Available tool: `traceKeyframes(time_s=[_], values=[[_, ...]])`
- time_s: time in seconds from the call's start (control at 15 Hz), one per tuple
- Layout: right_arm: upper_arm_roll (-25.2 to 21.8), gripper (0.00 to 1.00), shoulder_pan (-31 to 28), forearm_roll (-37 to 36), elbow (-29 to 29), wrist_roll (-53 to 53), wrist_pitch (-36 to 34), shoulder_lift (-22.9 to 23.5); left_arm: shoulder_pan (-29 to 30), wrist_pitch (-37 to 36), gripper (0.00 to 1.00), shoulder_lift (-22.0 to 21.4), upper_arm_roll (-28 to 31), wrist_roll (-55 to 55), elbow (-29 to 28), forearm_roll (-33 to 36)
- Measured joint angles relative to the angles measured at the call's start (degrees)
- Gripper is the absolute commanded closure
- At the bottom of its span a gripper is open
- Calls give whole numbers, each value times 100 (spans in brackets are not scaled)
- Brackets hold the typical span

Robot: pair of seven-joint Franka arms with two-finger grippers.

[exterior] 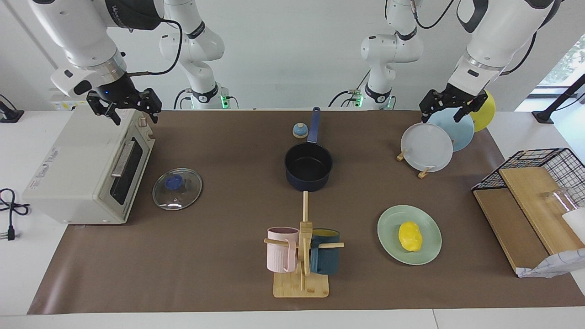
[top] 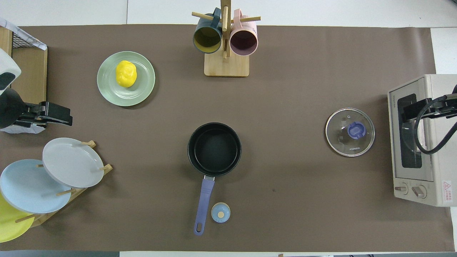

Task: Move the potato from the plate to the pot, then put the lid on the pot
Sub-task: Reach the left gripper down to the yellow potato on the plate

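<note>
Since the potato sits untouched on the mint plate at the facing view's lower right, I'd lower the left pincer, fingers apart at upper right over the plate rack, across its narrow middle. The right pincer, also apart, waits over the toaster oven at upper left.

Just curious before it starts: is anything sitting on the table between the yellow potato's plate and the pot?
No. The overhead view shows only bare brown mat between the plate holding the potato and the pot.
</note>
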Motion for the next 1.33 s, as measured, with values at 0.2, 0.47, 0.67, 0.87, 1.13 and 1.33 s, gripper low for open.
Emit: traceKeyframes(time_s=[0.2,0.47,0.67,0.87,1.13,1.33], values=[[0,0,0,0,0,0,0,0,0,1,0,0,0,1,1,0],[0,0,0,0,0,0,0,0,-6,64,0,0,-6,1,2,0],[0,0,0,0,0,0,0,0,-6,231,0,1,-7,1,2,-4],[0,0,0,0,0,0,0,0,-4,433,0,125,-5,-1,18,-87],[0,0,0,0,0,0,0,0,-13,849,0,1250,-26,-1,565,-113],[0,0,0,0,0,0,0,0,-33,1646,0,2375,-36,-1,1055,-123]])
